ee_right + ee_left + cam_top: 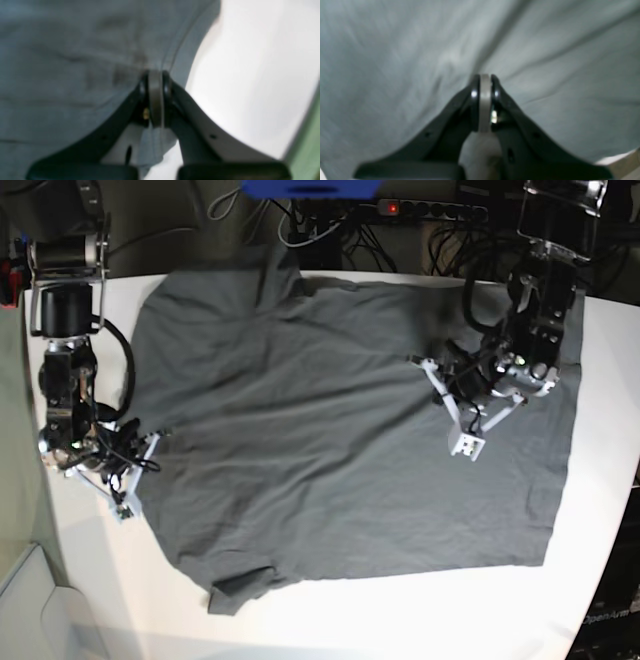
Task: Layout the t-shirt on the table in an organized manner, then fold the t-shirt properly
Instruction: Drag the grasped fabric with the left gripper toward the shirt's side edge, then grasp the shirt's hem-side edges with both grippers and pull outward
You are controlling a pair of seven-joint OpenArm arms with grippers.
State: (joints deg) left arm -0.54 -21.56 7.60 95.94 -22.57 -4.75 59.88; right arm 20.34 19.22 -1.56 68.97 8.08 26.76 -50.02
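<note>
The dark grey t-shirt point(320, 430) lies spread over the white table point(400, 620), wrinkled, one sleeve at the front left and the other at the back. My left gripper point(467, 445) moves above the shirt's right half. In its wrist view the left gripper point(485, 76) is shut, with creases of the t-shirt point(395, 62) running beneath its tip. My right gripper point(125, 506) is at the shirt's left edge. Close up, the right gripper point(155, 72) is shut and empty above the t-shirt point(62, 75), beside bare table point(250, 75).
Cables and a power strip point(430, 210) lie behind the table's far edge, beside a blue object point(310, 188). The right arm's base point(65, 290) stands at the back left corner. The table's left edge runs close to the right gripper.
</note>
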